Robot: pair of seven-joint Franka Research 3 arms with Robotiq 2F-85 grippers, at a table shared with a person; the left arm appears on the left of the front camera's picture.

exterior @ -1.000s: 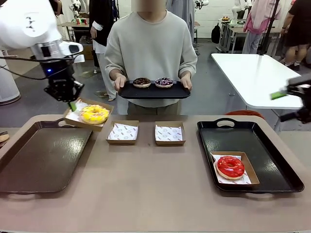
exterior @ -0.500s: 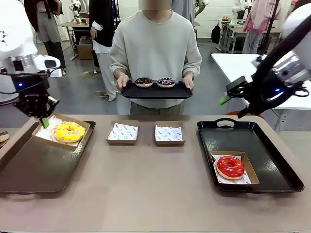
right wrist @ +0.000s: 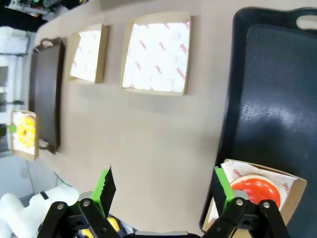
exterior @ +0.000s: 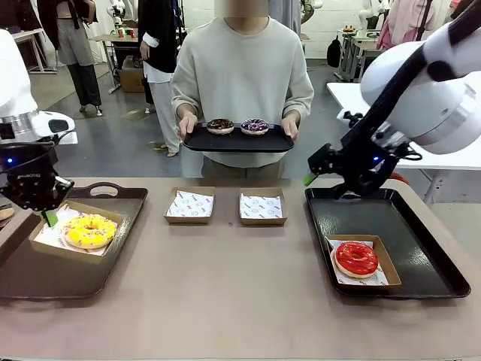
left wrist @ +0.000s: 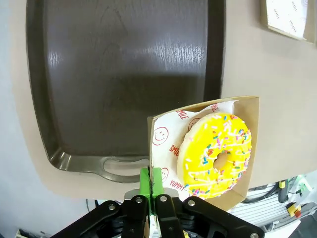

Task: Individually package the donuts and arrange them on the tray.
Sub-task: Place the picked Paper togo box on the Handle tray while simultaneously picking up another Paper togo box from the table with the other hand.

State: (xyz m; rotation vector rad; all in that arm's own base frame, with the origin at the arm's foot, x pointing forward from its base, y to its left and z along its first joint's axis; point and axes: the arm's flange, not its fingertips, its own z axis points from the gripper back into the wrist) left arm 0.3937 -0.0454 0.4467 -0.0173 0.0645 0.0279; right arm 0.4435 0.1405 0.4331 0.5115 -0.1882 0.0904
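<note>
Two white arms reach over the tan table. At the left edge the left arm hangs with its wrist upright. The left gripper points straight down, its green pads pinched on the far-left rim of a shallow brown cardboard box. That box is lined with white printed paper and holds the yellow ring donut with sprinkles. It sits over the right part of the dark brown tray; whether it touches the tray I cannot tell.

From the right, the right arm bends across with its forearm sloping down to the left. The right gripper is spread wide and empty, above the far-left corner of the black tray. On the near left part of that tray, the glossy red ring donut lies in a second paper-lined cardboard box.

Between the two trays, toward the far side, two empty paper-lined cardboard boxes stand side by side, apart from each other.

Across the table a person in a pale sweater holds a small black serving tray with both hands. On it lie a chocolate-brown donut and a purple-and-white iced donut, just beside each other.
</note>
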